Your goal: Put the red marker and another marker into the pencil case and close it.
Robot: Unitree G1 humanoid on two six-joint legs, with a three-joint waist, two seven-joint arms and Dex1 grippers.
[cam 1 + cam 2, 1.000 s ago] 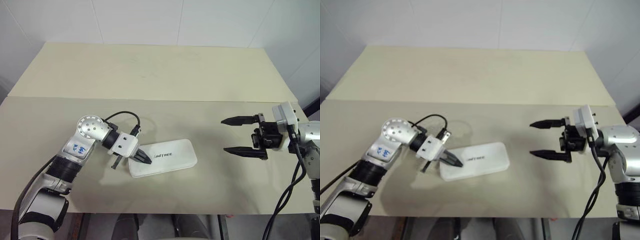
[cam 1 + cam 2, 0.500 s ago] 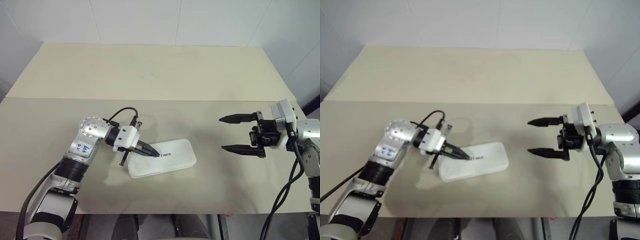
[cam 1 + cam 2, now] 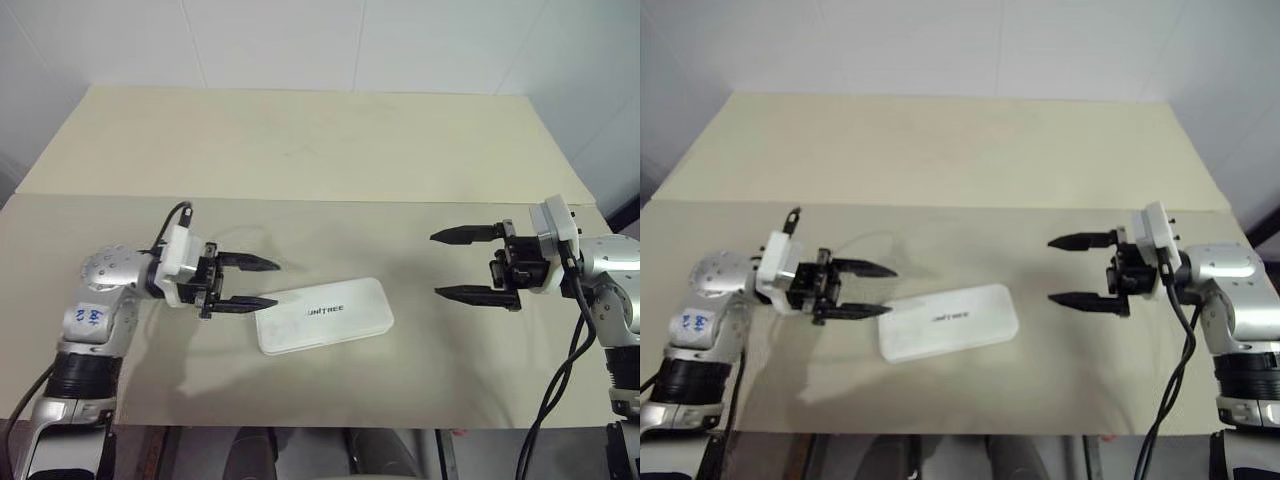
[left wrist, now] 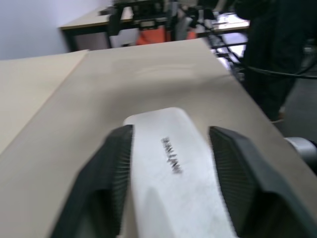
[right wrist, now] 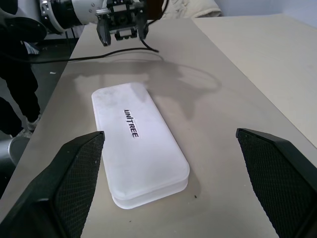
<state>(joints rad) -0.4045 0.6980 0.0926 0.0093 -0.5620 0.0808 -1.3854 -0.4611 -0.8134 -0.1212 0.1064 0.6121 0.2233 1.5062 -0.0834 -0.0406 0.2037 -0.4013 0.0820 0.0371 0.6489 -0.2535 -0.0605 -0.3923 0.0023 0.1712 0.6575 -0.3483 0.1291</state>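
A white pencil case (image 3: 323, 316) lies shut on the beige bench (image 3: 300, 150). Both pincers, left (image 3: 250, 283) and right (image 3: 458, 264), hover either side, fingers apart and empty. The task looks finished.

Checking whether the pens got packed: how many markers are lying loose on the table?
0. No marker lies on the table. The pencil case sits shut between the open left hand and open right hand; any markers inside would be hidden.
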